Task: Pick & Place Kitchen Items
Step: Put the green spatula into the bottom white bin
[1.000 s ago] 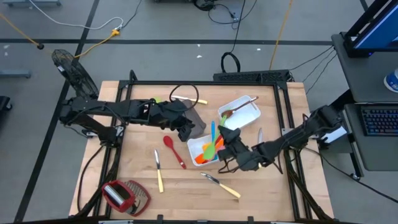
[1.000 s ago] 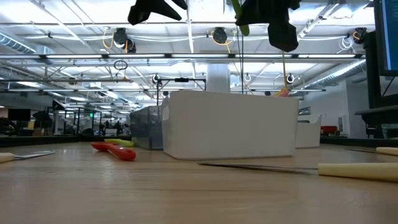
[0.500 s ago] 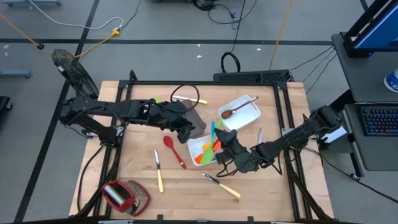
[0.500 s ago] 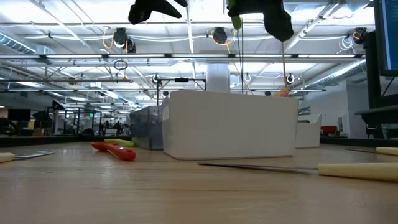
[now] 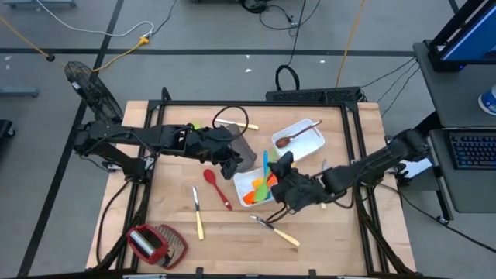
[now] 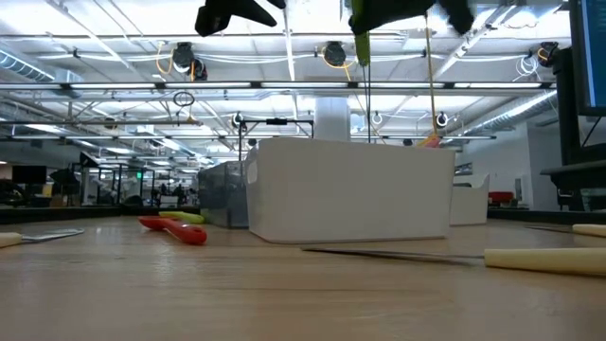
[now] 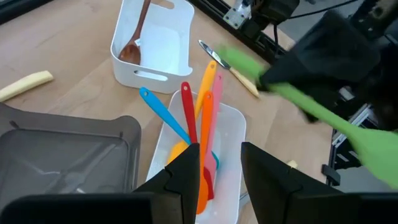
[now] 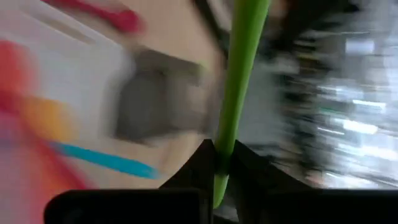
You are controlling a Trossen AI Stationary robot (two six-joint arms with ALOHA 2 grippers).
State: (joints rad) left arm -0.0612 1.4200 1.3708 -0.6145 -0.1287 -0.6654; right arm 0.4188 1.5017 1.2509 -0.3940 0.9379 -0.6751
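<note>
High view: we see the right pincer (image 5: 273,180) clamped on a green spatula (image 7: 323,115), held in the air over the white tray (image 5: 249,186) of coloured utensils near the table's middle. The left pincer (image 7: 219,163) hovers by the grey tray, its fingers narrowly parted and holding nothing.

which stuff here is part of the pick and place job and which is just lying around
Part of the job:
- green utensil, clamped in the right gripper
- red spoon on the table
- pale-handled cutlery
- wooden spoon in the far white tray
- coloured utensils in the near white tray
- white trays

Just lying about:
- grey tray
- red wire-mesh tool
</note>
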